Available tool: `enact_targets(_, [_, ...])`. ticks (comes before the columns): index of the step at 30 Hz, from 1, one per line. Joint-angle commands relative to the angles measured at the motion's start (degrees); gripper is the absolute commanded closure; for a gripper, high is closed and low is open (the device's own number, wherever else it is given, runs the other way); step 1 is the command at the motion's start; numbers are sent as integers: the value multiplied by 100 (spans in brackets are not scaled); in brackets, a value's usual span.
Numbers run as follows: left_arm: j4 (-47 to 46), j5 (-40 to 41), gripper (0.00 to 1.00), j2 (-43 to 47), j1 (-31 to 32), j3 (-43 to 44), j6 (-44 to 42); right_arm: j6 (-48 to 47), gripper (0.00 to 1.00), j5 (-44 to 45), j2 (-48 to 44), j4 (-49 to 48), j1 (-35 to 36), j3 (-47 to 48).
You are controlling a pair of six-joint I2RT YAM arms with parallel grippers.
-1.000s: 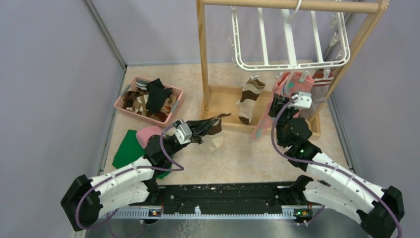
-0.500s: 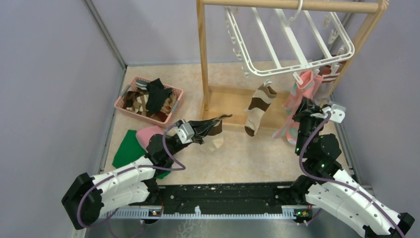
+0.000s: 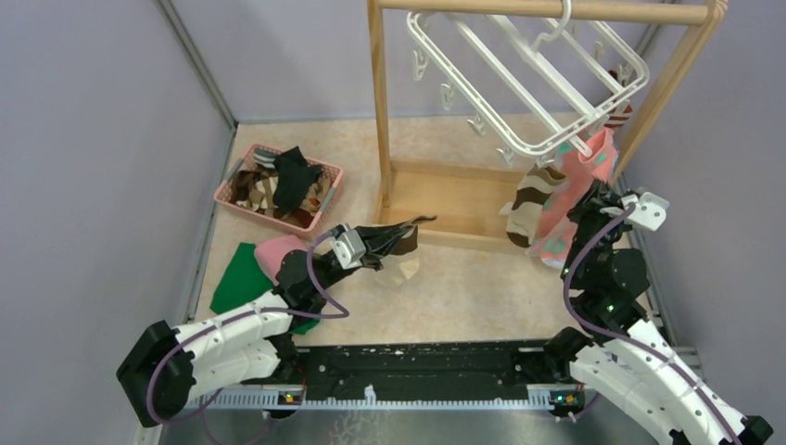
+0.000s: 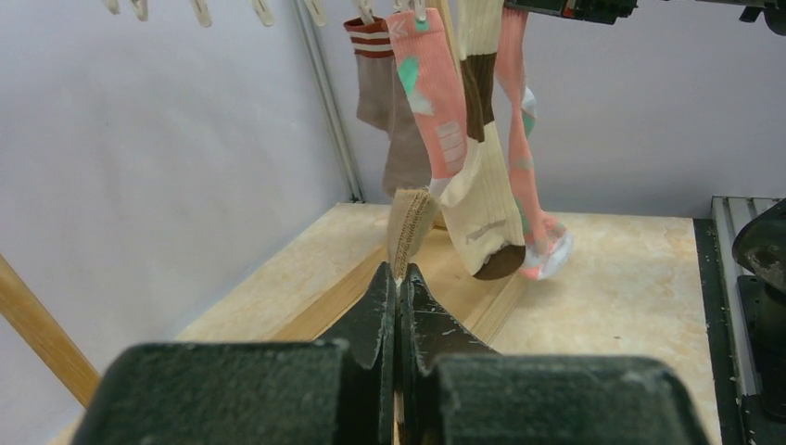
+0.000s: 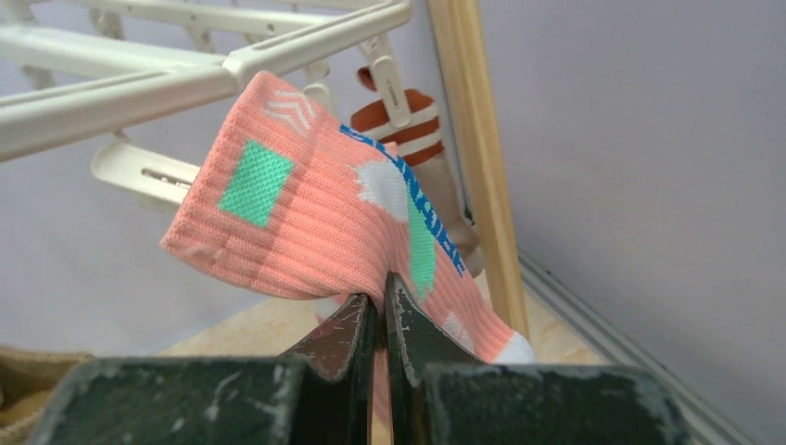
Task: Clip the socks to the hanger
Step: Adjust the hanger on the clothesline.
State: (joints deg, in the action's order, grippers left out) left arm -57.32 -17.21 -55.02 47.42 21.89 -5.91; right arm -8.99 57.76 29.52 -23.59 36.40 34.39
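Right now the right pincer [image 5: 380,286] is pressed tight on a salmon pink sock [image 5: 306,218], its jaws meeting on the ribbed fabric a little below the cuff. The cuff, with a green patch and blue lettering, sits just under the rim of the hanger [image 5: 111,91]; whether a clip has hold of it I cannot tell. Beyond it a grey-brown sock [image 5: 412,116] with a red-and-white striped cuff hangs from a clip, beside the post of the wooden stand [image 5: 471,139].

The left pincer [image 4: 400,276] is likewise closed, nipping the edge of a tan-cuffed sock [image 4: 408,218] that stands up from between its jaws. From above, this sock shows dark brown and cream and is held off the counter [image 3: 445,287], well to the left of the hanger.

The hanger hangs by its hook from the stand's top bar and is tilted, its near right corner lowest. From that side hang a brown-and-cream striped sock [image 3: 528,199] and, in the left wrist view, a second salmon sock [image 4: 436,93] close beside it.

At the back left of the counter a pink basket [image 3: 264,216] holds more socks, dark and striped. By the left arm lie a green cloth [image 3: 236,278] and a pink cloth [image 3: 276,252], touching each other.
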Motion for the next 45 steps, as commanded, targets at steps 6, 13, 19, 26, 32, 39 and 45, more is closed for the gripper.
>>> enact_targets(6, [-445, -239, 100, 38, -13, 79, 124, 1451, 97, -1338, 668, 940, -1763, 1049])
enact_targets(13, [-526, -338, 100, 15, -9, 19, 235, 2169, 94, -2312, 1468, 1095, -2828, 1430])
enact_targets(19, [-606, -421, 100, -125, -5, 38, 282, 2577, 94, -2813, 1996, 1030, -3374, 1646])
enact_targets(26, [-672, -592, 100, -386, -13, 185, 362, 2938, 94, -3279, 2395, 1003, -3990, 1855])
enact_targets(32, [-816, -844, 100, -744, -9, 364, 467, 3142, 91, -3710, 2639, 1012, -4319, 2043])
enact_targets(39, [-1056, -1079, 100, -1170, -11, 494, 582, 3164, 90, -3990, 2830, 898, -4496, 2206])
enact_targets(45, [-1106, -1195, 100, -1371, -7, 600, 582, 3321, 91, -4184, 3357, 892, -4642, 2618])
